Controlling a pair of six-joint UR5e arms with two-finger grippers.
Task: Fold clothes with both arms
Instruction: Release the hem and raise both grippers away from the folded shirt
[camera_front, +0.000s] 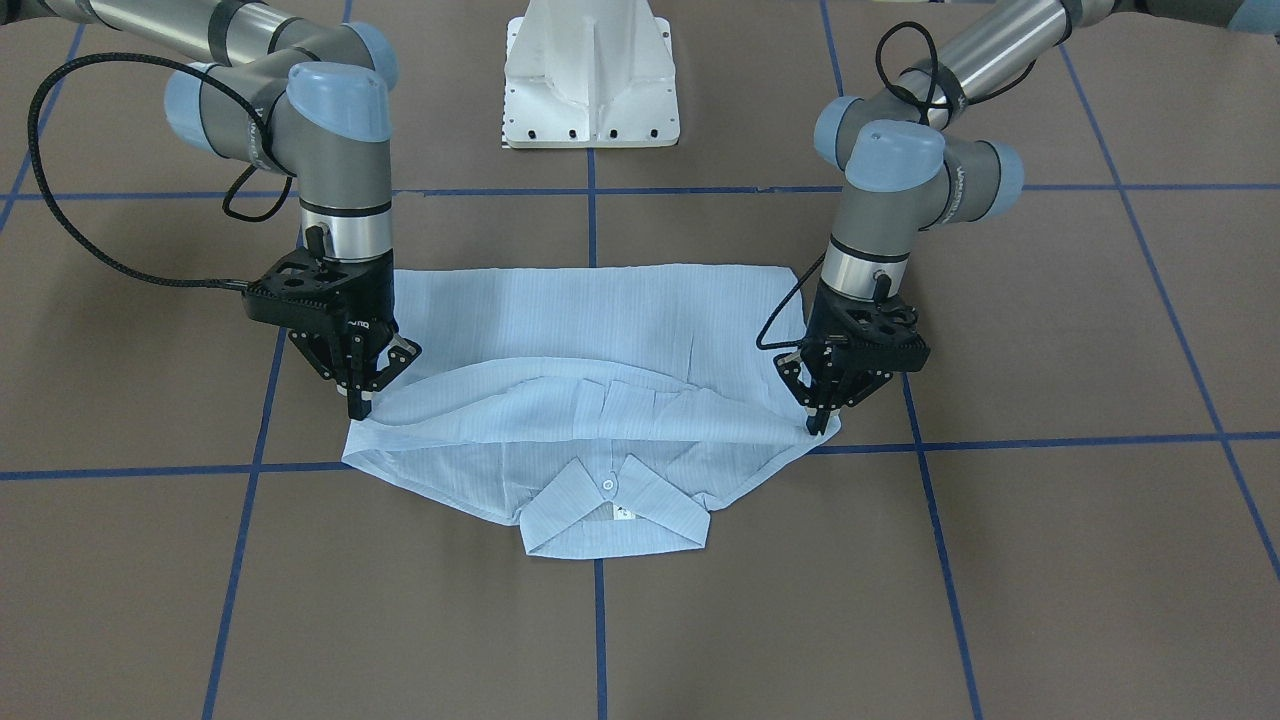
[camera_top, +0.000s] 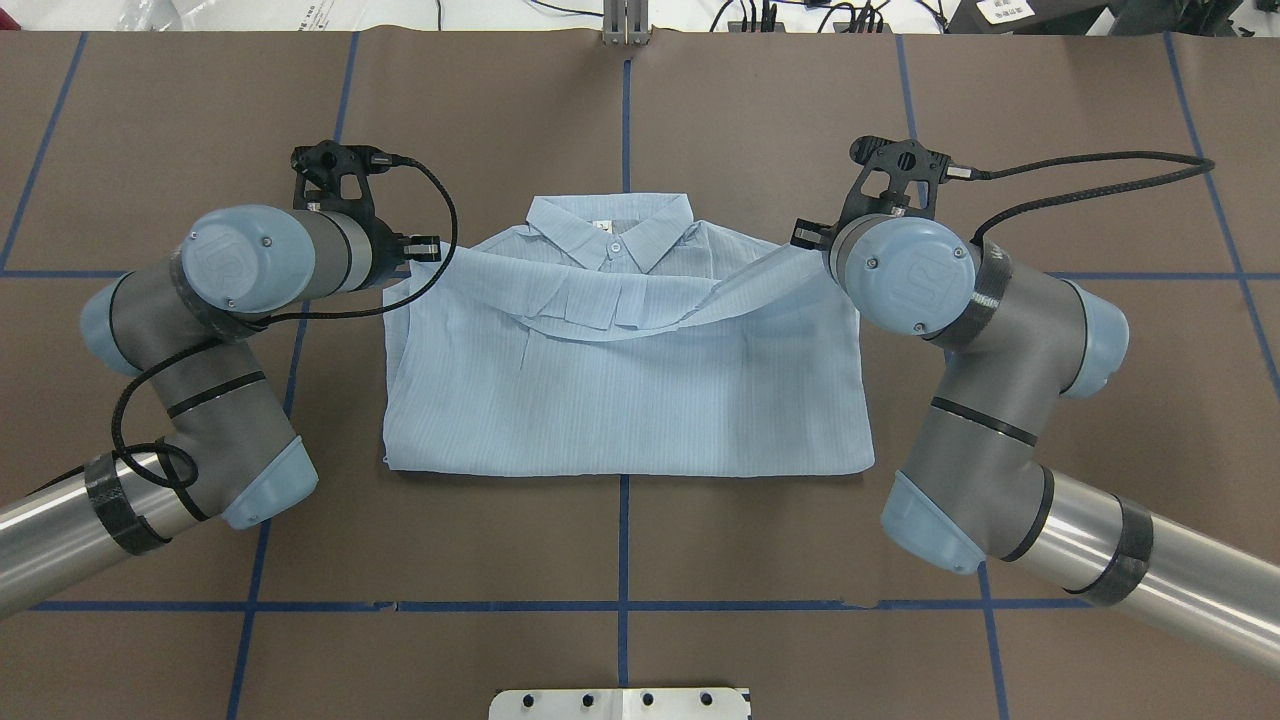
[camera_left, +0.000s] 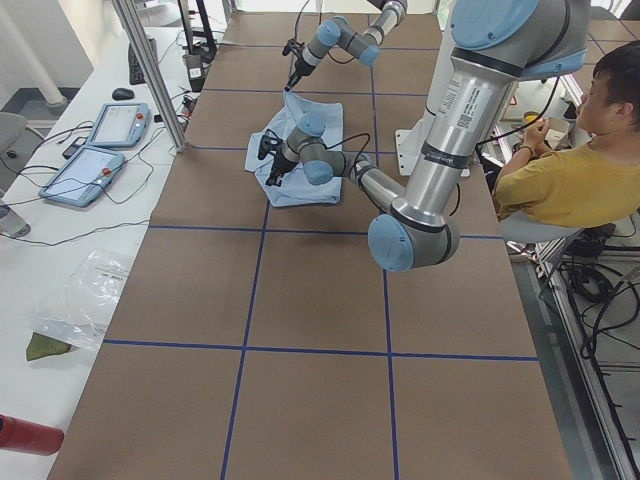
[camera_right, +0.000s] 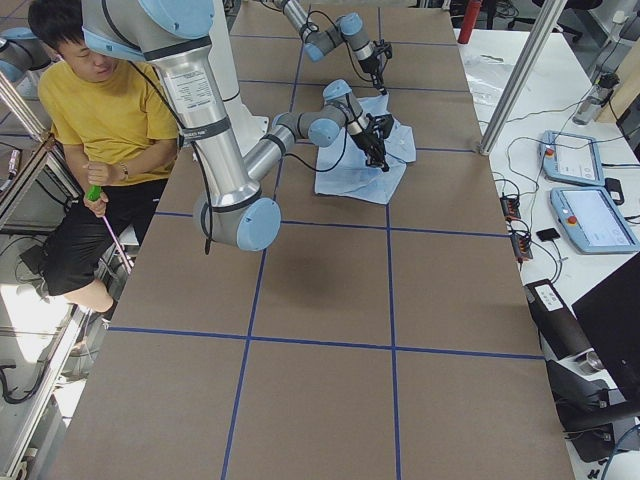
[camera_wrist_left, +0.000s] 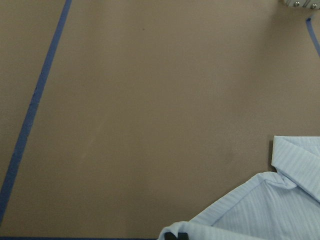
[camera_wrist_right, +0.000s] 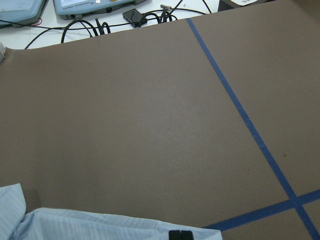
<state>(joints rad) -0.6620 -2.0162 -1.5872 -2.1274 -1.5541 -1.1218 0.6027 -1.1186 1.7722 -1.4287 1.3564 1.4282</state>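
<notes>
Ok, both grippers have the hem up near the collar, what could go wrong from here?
The hem sags and bunches into pleats between the left gripper and right gripper; laying it down like this would likely press wrinkles into the shirt. Each gripper seems to pinch only a thin corner, so the fabric might slip free. Carried much further, the hem could cover the collar.

- Robotics lab.
- Left arm (camera_top: 215, 400), right arm (camera_top: 1000, 420) over a brown table (camera_top: 700, 560) gridded with blue tape (camera_top: 500, 605).
- Teach pendants (camera_left: 118, 125), cables (camera_wrist_right: 100, 25) on a side bench (camera_left: 40, 260).
- Aluminium post (camera_left: 152, 75); seated person (camera_left: 570, 180).
</notes>
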